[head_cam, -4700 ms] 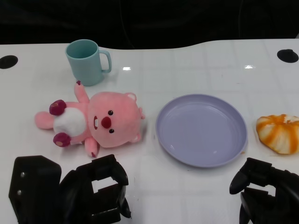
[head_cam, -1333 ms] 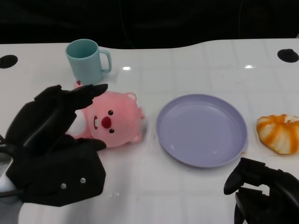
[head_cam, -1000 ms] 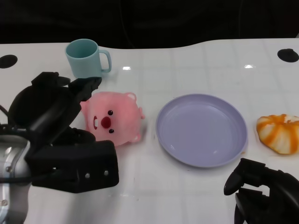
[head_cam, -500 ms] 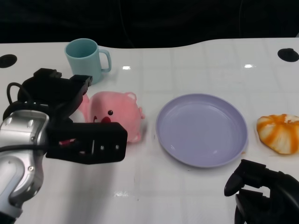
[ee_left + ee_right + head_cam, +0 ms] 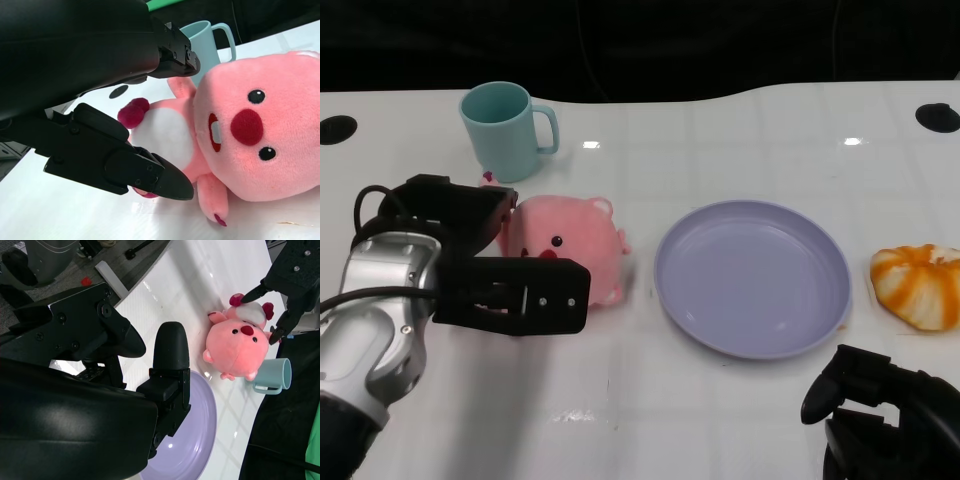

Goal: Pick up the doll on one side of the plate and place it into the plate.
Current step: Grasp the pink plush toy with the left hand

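A pink plush doll [image 5: 575, 250] lies on its back on the white table, left of the empty lilac plate [image 5: 750, 280]. My left hand [image 5: 470, 275] is lowered over the doll's body and hides it in the head view; only the head shows. In the left wrist view the doll [image 5: 245, 125] has its white belly between my spread fingers [image 5: 150, 172], one set on each side of the body, not closed on it. My right hand [image 5: 880, 425] rests at the near right edge, holding nothing. The right wrist view shows the doll [image 5: 240, 345] and the plate [image 5: 202, 432].
A teal mug [image 5: 505, 130] stands just behind the doll, close to my left hand. An orange-and-white round item [image 5: 917, 285] lies right of the plate. Two black holes [image 5: 338, 128] sit at the table's far corners.
My left hand has risen from the near edge, moved forward and come down over the doll's body. The doll, plate and right hand have stayed where they were.
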Robot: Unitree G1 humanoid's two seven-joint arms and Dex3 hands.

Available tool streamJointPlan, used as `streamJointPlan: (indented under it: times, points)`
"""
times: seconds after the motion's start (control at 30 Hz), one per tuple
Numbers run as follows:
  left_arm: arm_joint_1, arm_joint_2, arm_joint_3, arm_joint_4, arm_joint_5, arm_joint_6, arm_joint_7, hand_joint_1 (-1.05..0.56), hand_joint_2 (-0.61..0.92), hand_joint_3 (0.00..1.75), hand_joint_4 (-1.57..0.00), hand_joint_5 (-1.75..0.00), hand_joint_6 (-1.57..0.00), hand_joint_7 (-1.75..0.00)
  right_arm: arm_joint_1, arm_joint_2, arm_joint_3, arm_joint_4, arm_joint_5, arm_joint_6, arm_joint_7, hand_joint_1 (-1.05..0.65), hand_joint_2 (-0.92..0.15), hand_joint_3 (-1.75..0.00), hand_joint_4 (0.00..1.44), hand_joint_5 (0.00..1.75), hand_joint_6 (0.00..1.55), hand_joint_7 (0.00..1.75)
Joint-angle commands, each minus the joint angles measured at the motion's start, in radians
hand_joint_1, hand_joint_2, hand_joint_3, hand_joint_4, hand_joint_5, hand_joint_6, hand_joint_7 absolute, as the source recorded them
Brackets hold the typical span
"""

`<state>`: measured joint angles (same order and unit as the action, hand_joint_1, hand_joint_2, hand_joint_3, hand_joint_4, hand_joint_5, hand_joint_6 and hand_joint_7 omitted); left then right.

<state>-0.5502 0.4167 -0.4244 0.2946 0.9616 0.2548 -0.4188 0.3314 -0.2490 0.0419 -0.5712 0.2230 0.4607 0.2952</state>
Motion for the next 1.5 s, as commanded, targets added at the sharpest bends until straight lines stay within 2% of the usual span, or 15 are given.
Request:
streamJointPlan:
  times: [0.03, 0.67, 0.83, 0.93, 0.97, 1.0, 1.03, 1.07, 1.1, 1.13, 1.2, 1.27, 1.3, 1.4, 1.5]
  points:
    - [-0.04, -0.008, -0.005, 0.066, -0.024, -0.007, 0.024, -0.72, 0.89, 0.0, -0.06, -0.23, -0.22, -0.02, 0.007, -0.008, -0.008, -0.014, 0.002, 0.002, -0.002, -0.08, -0.67, -1.16, 0.66, 1.75, 0.5, 1.59]
    - [-0.195, -0.109, -0.099, 0.613, -0.115, -0.132, 0.256, -0.6, 0.87, 0.0, -0.17, -0.16, -0.32, -0.02, 0.026, -0.013, -0.01, -0.039, 0.003, 0.006, -0.001, -0.09, -0.66, -1.18, 0.66, 1.75, 0.51, 1.58]
    - [-0.208, -0.139, -0.11, 0.73, -0.135, -0.173, 0.365, -0.34, 0.84, 0.0, -0.37, -0.13, -0.45, -0.02, 0.026, -0.015, -0.011, -0.042, 0.006, 0.014, 0.001, -0.09, -0.66, -1.17, 0.66, 1.75, 0.5, 1.58]
    - [-0.208, -0.147, -0.109, 0.785, -0.153, -0.219, 0.443, -0.23, 0.86, 0.01, -0.61, -0.2, -0.52, -0.04, 0.026, -0.013, -0.012, -0.042, 0.009, 0.019, 0.0, -0.09, -0.66, -1.17, 0.67, 1.75, 0.5, 1.58]
    - [-0.207, -0.149, -0.112, 0.802, -0.156, -0.235, 0.472, -0.21, 0.87, 0.01, -0.71, -0.35, -0.6, -0.03, 0.026, -0.013, -0.011, -0.042, 0.009, 0.019, 0.0, -0.09, -0.66, -1.17, 0.67, 1.75, 0.5, 1.58]
    - [-0.209, -0.15, -0.115, 0.818, -0.158, -0.246, 0.492, -0.2, 0.89, 0.01, -0.7, -0.75, -0.69, -0.02, 0.026, -0.013, -0.011, -0.042, 0.008, 0.019, 0.0, -0.09, -0.66, -1.17, 0.66, 1.75, 0.5, 1.58]
    - [-0.207, -0.152, -0.116, 0.833, -0.16, -0.261, 0.524, -0.19, 0.9, 0.0, -0.67, -0.98, -0.73, -0.01, 0.027, -0.014, -0.01, -0.04, 0.006, 0.012, 0.002, -0.09, -0.66, -1.17, 0.66, 1.75, 0.5, 1.58]
    - [-0.205, -0.154, -0.115, 0.849, -0.163, -0.276, 0.551, -0.19, 0.91, 0.01, -0.7, -1.11, -0.8, -0.03, 0.027, -0.014, -0.009, -0.038, 0.005, 0.009, 0.002, -0.09, -0.66, -1.17, 0.66, 1.75, 0.5, 1.58]
    - [-0.203, -0.156, -0.113, 0.861, -0.168, -0.29, 0.573, -0.21, 0.91, 0.01, -0.75, -1.15, -0.9, -0.05, 0.027, -0.015, -0.008, -0.038, 0.003, 0.008, 0.002, -0.09, -0.66, -1.17, 0.66, 1.75, 0.5, 1.58]
    - [-0.202, -0.156, -0.113, 0.872, -0.172, -0.302, 0.589, -0.25, 0.91, 0.01, -0.76, -1.33, -1.05, -0.06, 0.026, -0.015, -0.007, -0.039, 0.002, 0.009, 0.001, -0.09, -0.66, -1.17, 0.66, 1.75, 0.51, 1.58]
    - [-0.203, -0.157, -0.118, 0.889, -0.174, -0.314, 0.611, -0.29, 0.9, 0.0, -0.76, -1.55, -1.19, -0.06, 0.025, -0.014, -0.007, -0.04, 0.003, 0.012, 0.0, -0.1, -0.66, -1.17, 0.66, 1.75, 0.51, 1.58]
    - [-0.203, -0.157, -0.129, 0.905, -0.168, -0.315, 0.639, -0.31, 0.91, 0.05, -0.77, -1.68, -1.21, -0.04, 0.024, -0.013, -0.007, -0.038, 0.004, 0.012, 0.002, -0.09, -0.66, -1.17, 0.67, 1.75, 0.51, 1.58]
    - [-0.204, -0.158, -0.134, 0.912, -0.168, -0.314, 0.643, -0.32, 0.92, 0.15, -0.73, -1.7, -1.18, -0.02, 0.023, -0.013, -0.007, -0.038, 0.005, 0.012, 0.002, -0.09, -0.66, -1.17, 0.67, 1.75, 0.51, 1.58]
    - [-0.213, -0.161, -0.146, 0.929, -0.171, -0.303, 0.622, -0.33, 0.92, 0.31, -0.68, -1.63, -1.07, -0.01, 0.021, -0.012, -0.007, -0.038, 0.004, 0.017, -0.002, -0.09, -0.66, -1.17, 0.67, 1.75, 0.5, 1.58]
    - [-0.212, -0.16, -0.151, 0.935, -0.174, -0.309, 0.632, -0.33, 0.92, 0.36, -0.67, -1.68, -1.12, -0.05, 0.019, -0.011, -0.005, -0.036, 0.0, 0.016, -0.004, -0.09, -0.66, -1.17, 0.67, 1.75, 0.5, 1.59]
